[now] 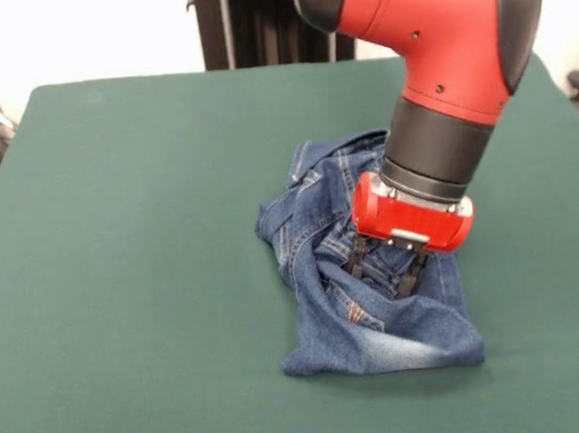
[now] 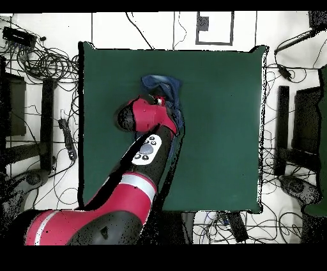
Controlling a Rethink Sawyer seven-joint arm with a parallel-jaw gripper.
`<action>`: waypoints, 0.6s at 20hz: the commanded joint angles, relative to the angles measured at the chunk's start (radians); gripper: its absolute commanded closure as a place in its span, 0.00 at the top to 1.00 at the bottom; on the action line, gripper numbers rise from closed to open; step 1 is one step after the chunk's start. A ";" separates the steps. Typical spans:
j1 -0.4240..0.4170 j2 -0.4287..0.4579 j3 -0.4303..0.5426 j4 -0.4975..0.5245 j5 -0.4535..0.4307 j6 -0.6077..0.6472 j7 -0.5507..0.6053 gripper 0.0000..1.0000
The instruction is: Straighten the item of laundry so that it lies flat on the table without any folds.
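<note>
The arm is glossy red with black sections: a rounded red shell carries small dark screw heads, and beneath it sits a black cylindrical collar above a squat red wrist block with a small pale plate on its face. Two thin dark fingers stick out from under that block. From overhead, the arm shows a white band across the red casing and a pale oval panel dotted with dark buttons.
</note>
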 commanded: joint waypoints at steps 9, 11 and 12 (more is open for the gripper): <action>-0.120 -0.050 0.346 0.293 -0.058 -0.036 0.102 1.00; -0.138 -0.079 0.370 0.322 -0.060 -0.018 0.095 1.00; -0.138 -0.091 0.373 0.332 -0.056 -0.007 0.099 1.00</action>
